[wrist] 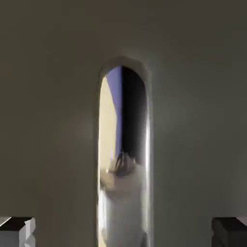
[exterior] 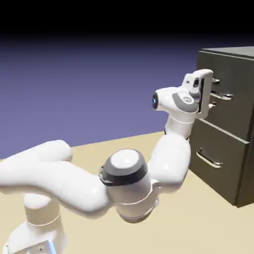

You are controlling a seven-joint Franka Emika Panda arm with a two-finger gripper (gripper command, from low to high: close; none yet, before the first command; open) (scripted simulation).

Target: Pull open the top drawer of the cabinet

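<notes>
Blue-violet backdrop behind the cabinet: hand spread around the top drawer's handle

Plain blue-violet backdrop (exterior: 89, 99), fading to black at the top, stands behind the tall, boxy, dark grey-brown cabinet (exterior: 244, 163). Pale sand-coloured table (exterior: 198, 223) surface spreads out in front of the cabinet and beneath it. The top drawer (exterior: 235, 111), a flat dark grey-brown front, is the upper of the cabinet's two and looks closed. Below it on the cabinet is the lower drawer (exterior: 198, 173), a matching flat front with its own curved silver bar handle (exterior: 209, 159).

The glossy white jointed arm (exterior: 168, 163) reaches up to the cabinet, and its white hand with small grey fingertips (wrist: 123, 232) is right in front of the cabinet's upper front. The hand is spread: its fingertips are well apart, one on either side of the top drawer's curved silver bar handle (exterior: 223, 95). Seen from the hand, that handle runs upright through the middle of the cabinet's dull grey-brown face, shiny and mirror-like, with visible space between it and each fingertip. The hand's white body hides part of the cabinet's upper front in the exterior view.
</notes>
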